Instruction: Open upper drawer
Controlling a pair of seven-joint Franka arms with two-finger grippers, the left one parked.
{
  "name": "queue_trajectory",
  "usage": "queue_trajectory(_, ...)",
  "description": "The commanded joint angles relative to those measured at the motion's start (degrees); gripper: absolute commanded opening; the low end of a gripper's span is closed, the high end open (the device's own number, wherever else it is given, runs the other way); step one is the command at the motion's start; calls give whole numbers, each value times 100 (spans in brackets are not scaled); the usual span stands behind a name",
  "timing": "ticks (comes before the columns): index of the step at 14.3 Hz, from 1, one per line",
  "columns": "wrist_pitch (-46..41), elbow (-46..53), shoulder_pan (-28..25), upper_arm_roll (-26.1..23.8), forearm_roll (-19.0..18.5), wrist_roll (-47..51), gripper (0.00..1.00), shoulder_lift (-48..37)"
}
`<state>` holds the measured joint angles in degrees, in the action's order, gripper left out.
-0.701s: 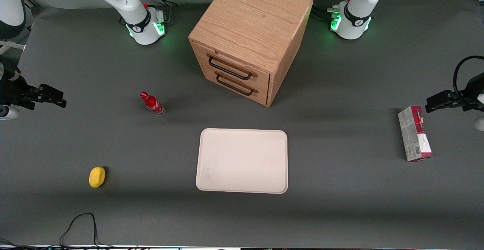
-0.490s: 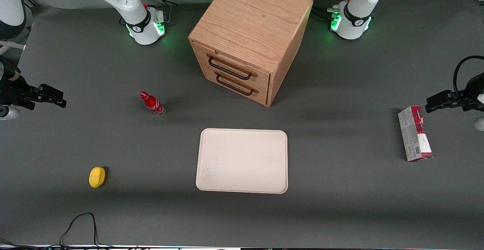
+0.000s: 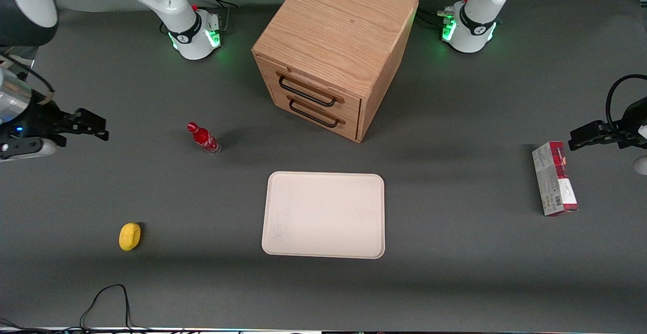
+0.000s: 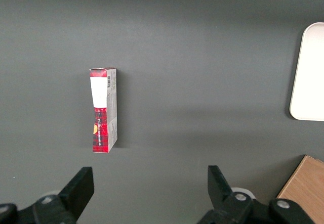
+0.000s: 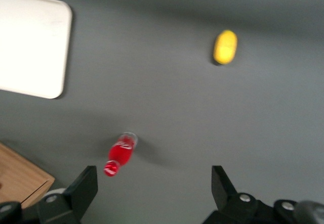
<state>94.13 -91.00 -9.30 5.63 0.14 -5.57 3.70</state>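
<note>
Claw (image 3: 98, 127) spread wide, empty, well apart from shut upper drawer (image 3: 309, 90)

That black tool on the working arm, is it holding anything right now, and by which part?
Nothing is held. The tool hangs open and empty above bare table, near the working arm's end, well short of the upper drawer and its handle.

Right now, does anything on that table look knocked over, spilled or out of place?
Only the red bottle stands out. The cabinet sits angled, both drawers shut, the upper drawer unopened. The red bottle lies on its side, nothing spilled. The gripper is open, hovering toward the working arm's end.
</note>
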Motion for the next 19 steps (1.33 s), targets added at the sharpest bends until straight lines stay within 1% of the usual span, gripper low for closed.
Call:
queue_trajectory(1, -114, 144, -501, 17, 275, -40, 100, 16)
queue_trajectory(9, -105, 311, -2618, 17, 311, 12, 100, 394)
queue_trajectory(10, -105, 328, -2812, 17, 311, 21, 100, 455)
queue_trajectory(16, -71, 416, -3639, 17, 302, 21, 100, 728)
queue_trajectory(18, -61, 556, -3675, 17, 346, -31, 100, 842)
queue_trajectory(19, -61, 574, -3675, 17, 476, -40, 100, 851)
